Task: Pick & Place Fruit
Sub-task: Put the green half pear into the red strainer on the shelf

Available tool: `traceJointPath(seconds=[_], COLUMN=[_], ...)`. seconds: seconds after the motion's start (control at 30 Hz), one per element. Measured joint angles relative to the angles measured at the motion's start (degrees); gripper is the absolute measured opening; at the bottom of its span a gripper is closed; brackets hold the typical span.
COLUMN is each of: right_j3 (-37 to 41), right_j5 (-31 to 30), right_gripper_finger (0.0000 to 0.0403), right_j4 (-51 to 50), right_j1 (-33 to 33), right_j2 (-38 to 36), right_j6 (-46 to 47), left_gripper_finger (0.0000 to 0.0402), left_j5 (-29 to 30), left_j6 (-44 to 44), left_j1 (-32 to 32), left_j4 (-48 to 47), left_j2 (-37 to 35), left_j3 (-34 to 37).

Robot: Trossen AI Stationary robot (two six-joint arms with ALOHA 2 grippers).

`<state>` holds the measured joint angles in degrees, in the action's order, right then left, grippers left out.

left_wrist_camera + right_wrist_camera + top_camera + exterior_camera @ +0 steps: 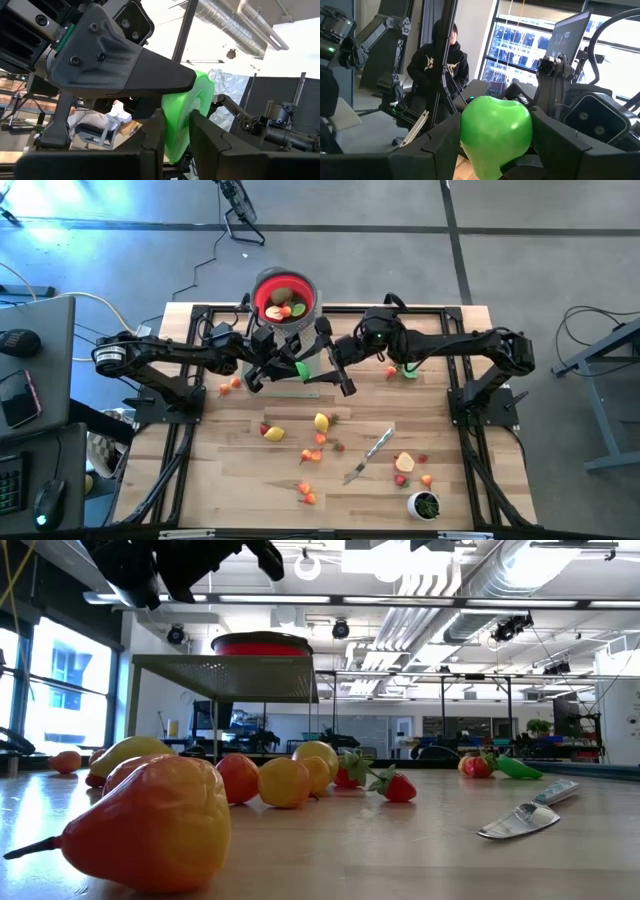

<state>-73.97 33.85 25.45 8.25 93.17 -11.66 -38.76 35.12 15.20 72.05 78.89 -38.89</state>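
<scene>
Low view shows a pear (150, 820) nearest, fruit (285, 780) behind it, then the knife (525, 818). Mid-table, both grippers meet over a green apple (495, 132): the left gripper clamps it, and the right gripper is opening its jaws around it. Farthest, the red bowl (286, 292) holds fruit.

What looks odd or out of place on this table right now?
Both grippers meet on one green fruit piece just below the red bowl: the left gripper clamps its edge while the right gripper opens around it. A knife lies among scattered fruit.
</scene>
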Motion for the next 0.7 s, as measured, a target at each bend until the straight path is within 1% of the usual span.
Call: traceJointPath(seconds=[0.17,0.53,0.7], right_j3=[0.0,0.0,0.0], right_j5=[0.4,0.0,0.2], right_gripper_finger=[0.0228,0.0278,0.0285], right_j4=[0.3,0.5,0.5], right_j1=[0.0,-0.4,-0.4], right_j2=[0.0,0.1,0.1], right_j6=[1.0,1.5,1.4], left_gripper_finger=[0.0063,0.0060,0.0060], left_j5=[-0.3,0.0,-0.5], left_j6=[0.0,0.0,0.0], left_j1=[0.0,0.2,0.2], left_j4=[0.2,0.8,0.9], left_j2=[0.0,0.2,0.2], left_j3=[0.0,0.0,0.0])
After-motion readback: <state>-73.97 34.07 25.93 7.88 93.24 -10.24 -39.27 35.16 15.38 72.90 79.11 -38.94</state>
